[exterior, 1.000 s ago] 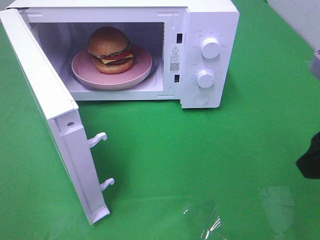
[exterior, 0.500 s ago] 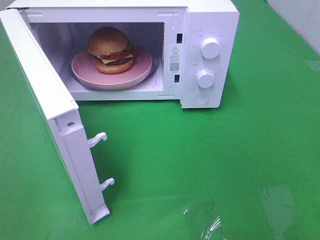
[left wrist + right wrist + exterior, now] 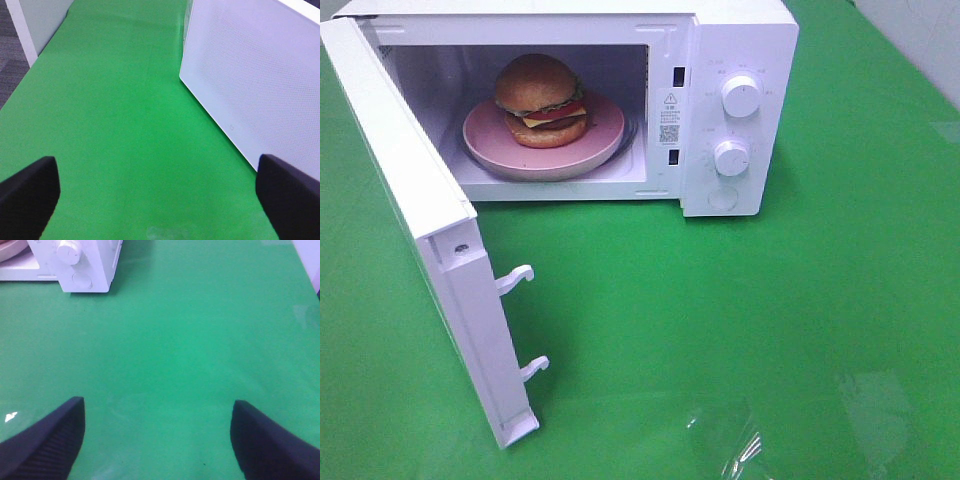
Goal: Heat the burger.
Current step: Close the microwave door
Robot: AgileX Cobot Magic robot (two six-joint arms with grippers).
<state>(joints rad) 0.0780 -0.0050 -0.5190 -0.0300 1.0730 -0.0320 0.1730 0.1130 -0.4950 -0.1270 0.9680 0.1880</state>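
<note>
Golden-brown glossy bun, lettuce, tomato, cheese and dark patty: we see the burger point(image 3: 541, 101) on a pink plate point(image 3: 607, 137) inside the open microwave point(image 3: 740, 50). Our left pincer point(image 3: 160, 200) and right pincer point(image 3: 160, 440) gape wide, empty, above the green surface point(image 3: 720, 300), well apart from the burger. Writing on the sticker point(image 3: 669, 118) is unreadable.

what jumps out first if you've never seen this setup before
The burger, with its glossy bun and bright layers, sits on a pink plate inside the white microwave at the back of the green table. Next comes the door, swung wide open toward the camera on the left of the high view, with its two latch hooks sticking out.
</note>
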